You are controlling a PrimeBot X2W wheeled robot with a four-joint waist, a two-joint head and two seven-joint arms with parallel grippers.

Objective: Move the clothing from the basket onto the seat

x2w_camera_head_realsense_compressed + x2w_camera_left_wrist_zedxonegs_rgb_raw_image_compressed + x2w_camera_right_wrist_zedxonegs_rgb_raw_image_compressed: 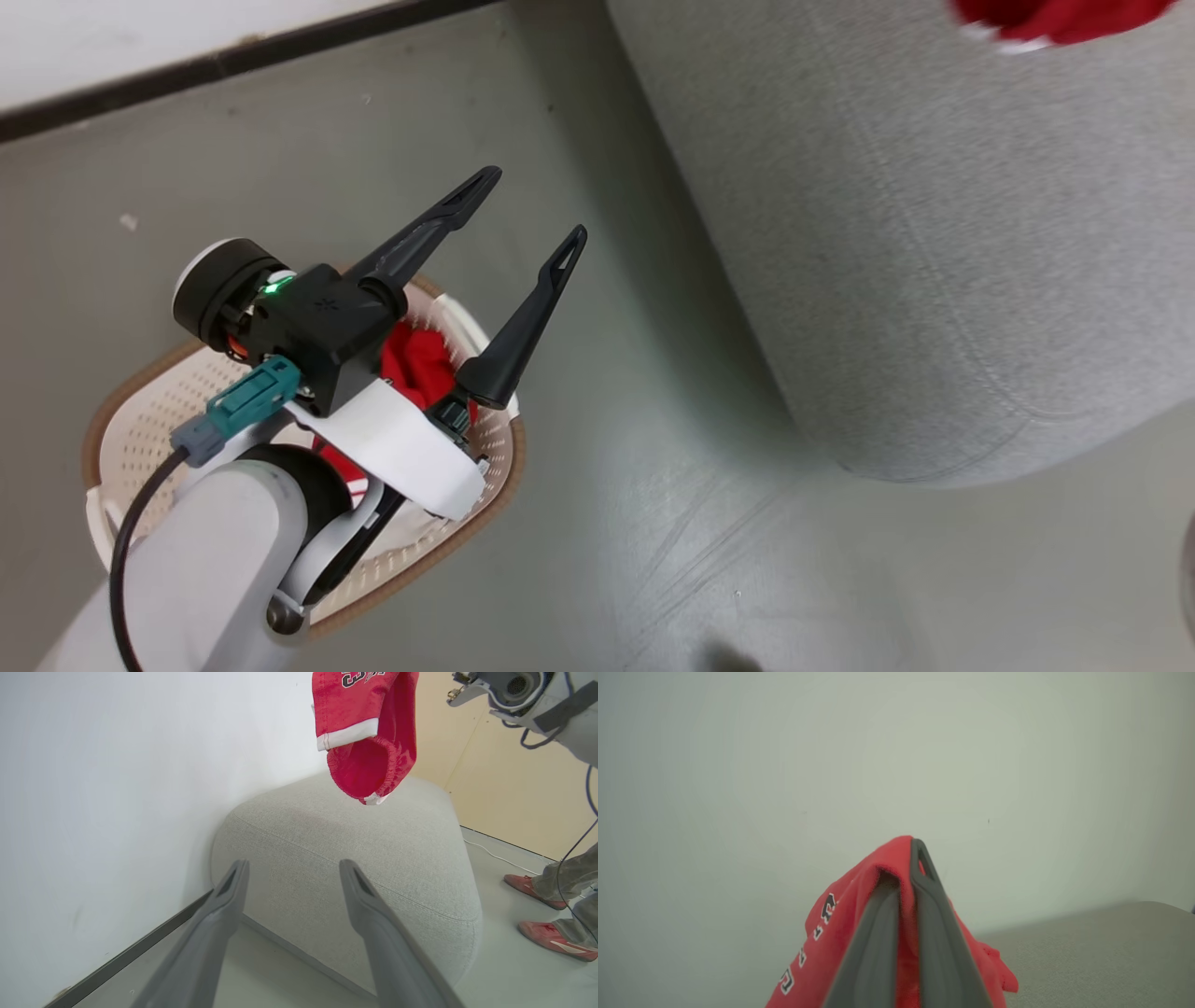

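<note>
The floor (653, 523) is seen as a smooth grey-green surface, and a dark baseboard (233, 61) is fixed along the foot of a white wall (117, 788). In the left wrist view a beige panel (514, 788) is seen behind the seat. A thin white cable (495, 856) is laid on the floor there, and two red shoes (537, 893) of a person are placed on the floor beside the seat. The seat (934, 233), grey and woven, with rounded edges and a stitched seam, is placed on the floor close to the wall. The basket (140, 411) is placed on the floor too, apart from the seat and partly covered by the left arm (215, 541).

The left gripper (534, 203) is held above the basket, with its fingers spread wide and nothing between them. A red garment (420, 359) is seen inside the basket below the wrist, partly hidden and not touched by the fingers. The right gripper (906, 858) is closed on the held garment (822, 933): the red fabric is pinched between the two fingers and draped over one of them, and black-and-white lettering is printed on it. In the left wrist view this held garment is seen hanging in the air above the seat, with white trim at its edge, and the cushion is not touched by it.
</note>
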